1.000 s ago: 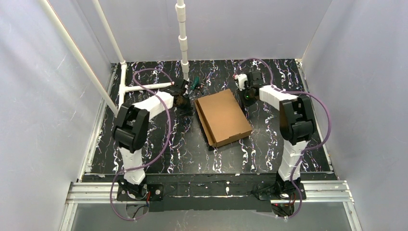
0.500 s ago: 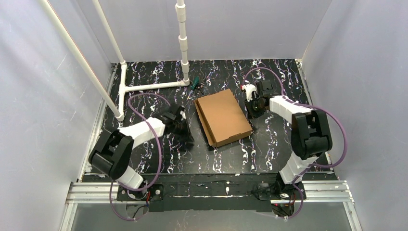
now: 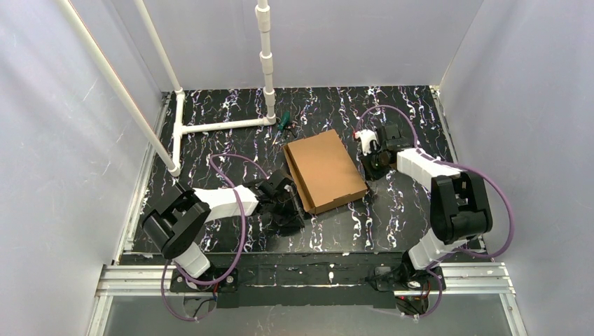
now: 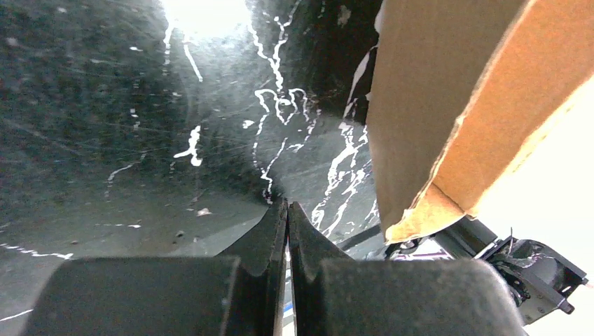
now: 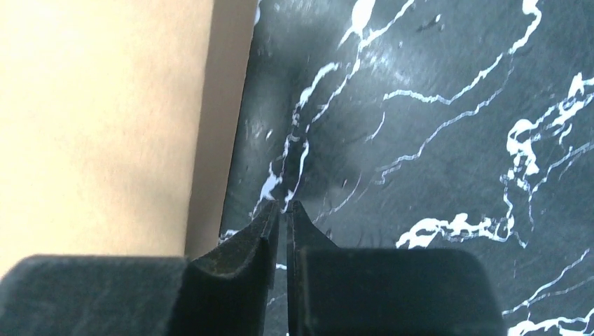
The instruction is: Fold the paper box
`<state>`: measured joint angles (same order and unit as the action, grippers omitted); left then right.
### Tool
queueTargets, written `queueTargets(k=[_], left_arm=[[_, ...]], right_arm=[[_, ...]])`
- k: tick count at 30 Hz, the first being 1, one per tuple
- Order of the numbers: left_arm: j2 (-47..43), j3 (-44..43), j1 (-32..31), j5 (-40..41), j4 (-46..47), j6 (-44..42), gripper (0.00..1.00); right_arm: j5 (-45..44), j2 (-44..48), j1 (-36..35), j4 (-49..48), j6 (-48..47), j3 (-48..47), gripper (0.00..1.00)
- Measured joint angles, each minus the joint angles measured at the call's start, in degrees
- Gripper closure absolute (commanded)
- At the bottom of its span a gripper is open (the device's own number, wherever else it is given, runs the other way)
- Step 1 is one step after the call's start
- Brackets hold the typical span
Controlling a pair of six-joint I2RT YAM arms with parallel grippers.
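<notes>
The paper box (image 3: 323, 170) is a closed, shallow brown cardboard mailer lying flat in the middle of the black marbled table. My left gripper (image 3: 294, 211) is shut and empty, low on the table by the box's near left corner; that corner (image 4: 448, 126) fills the upper right of the left wrist view, beside the left gripper (image 4: 287, 204). My right gripper (image 3: 372, 166) is shut and empty, at the box's right edge. In the right wrist view the box (image 5: 105, 119) lies left of the right gripper (image 5: 287, 205).
A white pipe frame (image 3: 210, 126) stands at the back left with an upright post (image 3: 265, 56). A small green screwdriver (image 3: 283, 123) lies behind the box. White walls enclose the table; a metal rail (image 3: 308, 276) runs along the near edge.
My left arm has swung from the box's left side down and right to the box's near left corner. My right gripper has shifted slightly right and nearer along the box's right edge.
</notes>
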<state>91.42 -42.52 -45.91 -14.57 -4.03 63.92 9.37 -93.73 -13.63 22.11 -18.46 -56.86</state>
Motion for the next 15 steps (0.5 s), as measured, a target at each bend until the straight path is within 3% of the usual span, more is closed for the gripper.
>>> queueTargets(k=[7,15], left_arm=[[1.7,-1.64,-0.83,0.22,1.46,2.1,1.0],[5.53,-8.94,-1.11,0.33,0.96,1.9,1.0]], right_arm=[[-0.52,7.5,0.0,-0.42,-0.9,6.97,0.84],[0.09,7.87,-0.98,-1.36,-0.85,7.06,0.85]])
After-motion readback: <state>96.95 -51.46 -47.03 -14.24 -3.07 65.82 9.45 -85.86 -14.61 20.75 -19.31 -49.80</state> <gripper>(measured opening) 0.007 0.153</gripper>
